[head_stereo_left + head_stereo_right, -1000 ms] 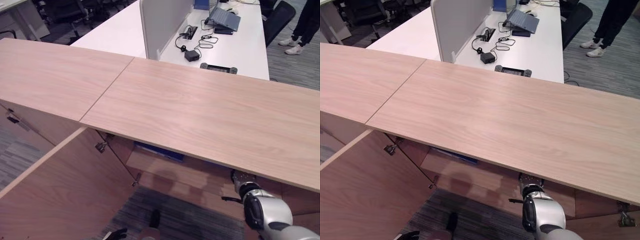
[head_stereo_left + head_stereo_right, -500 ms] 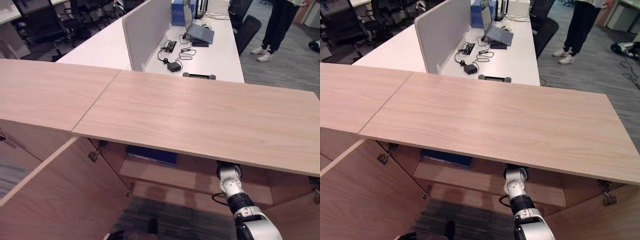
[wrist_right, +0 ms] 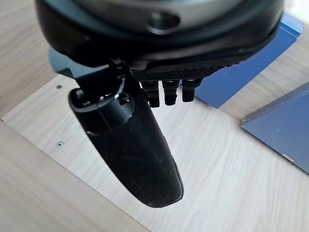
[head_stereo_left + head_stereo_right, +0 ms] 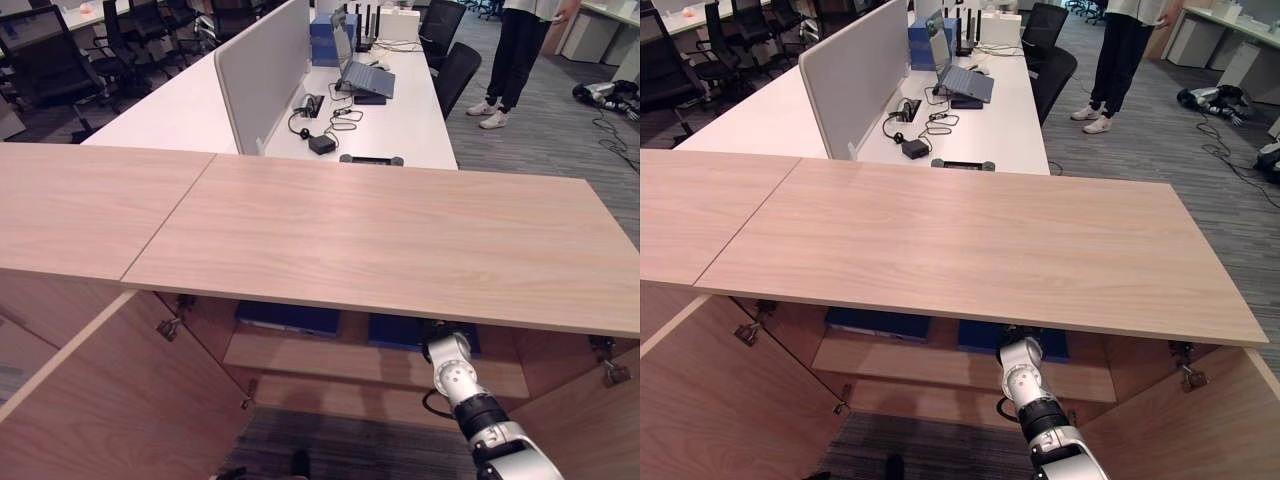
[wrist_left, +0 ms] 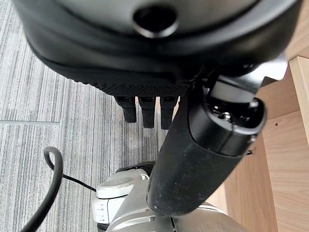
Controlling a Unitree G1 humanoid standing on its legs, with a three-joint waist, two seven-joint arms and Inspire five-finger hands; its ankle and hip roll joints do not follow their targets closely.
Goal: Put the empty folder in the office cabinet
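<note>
Camera view: lifted and shifted since the earlier frames, so more of the office beyond now shows; this is a move of the camera, not of the furniture. Right arm: earlier bunched low at the near edge, now stretched forward under the cabinet top, wrist reaching the shelf.

Item, folders. One blue folder lies flat on the shelf toward the left; a second blue folder lies beside it, just ahead of the right wrist. In the right wrist view two blue pieces rest on the shelf board, one under the fingers and one off to the side. Which is the task's empty folder cannot be told for certain; judged by position, it is the one by the right hand.

Item, progress. Cabinet doors stand open. A folder sits inside on the shelf, so placing looks done or nearly so. Left, by judgement: withdraw the arm; closing the doors is not asked for.

Item, right hand. Hovering over the shelf, thumb extended, fingers short and relaxed, grasping nothing; released.

Item, left hand. Hanging low over the carpet, fingers loose, empty.

Item, background. White worktop with a laptop and divider panel; a person stands beyond.
</note>
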